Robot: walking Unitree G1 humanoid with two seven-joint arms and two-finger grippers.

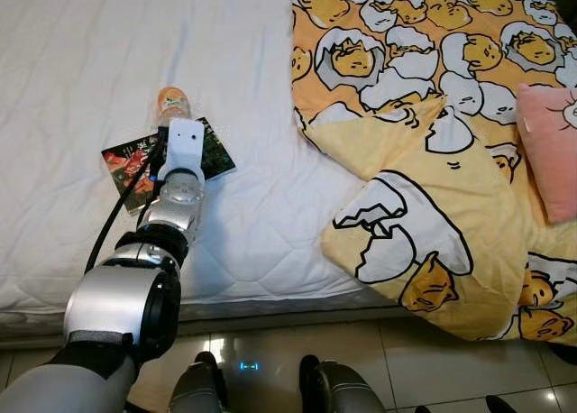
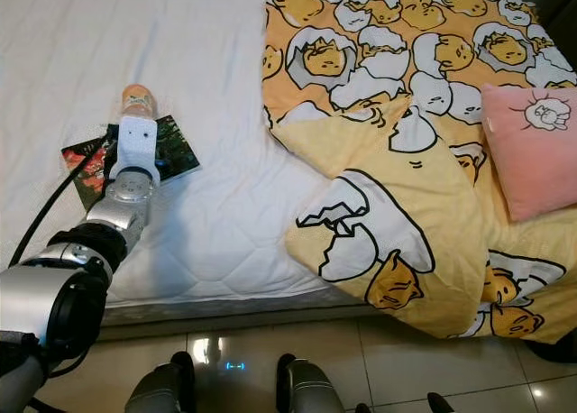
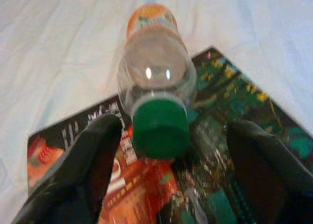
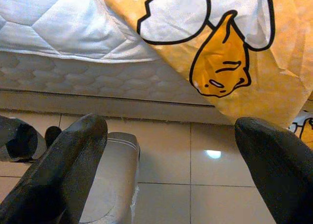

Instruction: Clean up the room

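In front of the bed, the right gripper [image 4: 171, 170] hangs spread, facing the mattress [image 4: 73, 23] edge. Farther out, the left gripper [image 3: 168, 175] is spread, fingers either side of the bottle [image 3: 156, 87] cap, untouching; the bottle lies on a booklet [image 1: 207, 151], bare sheet beyond.

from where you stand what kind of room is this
Most likely a bedroom. A bed with a white quilted cover stands on a tiled floor, with a cartoon-print duvet and a pink pillow on it. The left gripper hangs open around a bottle lying there.
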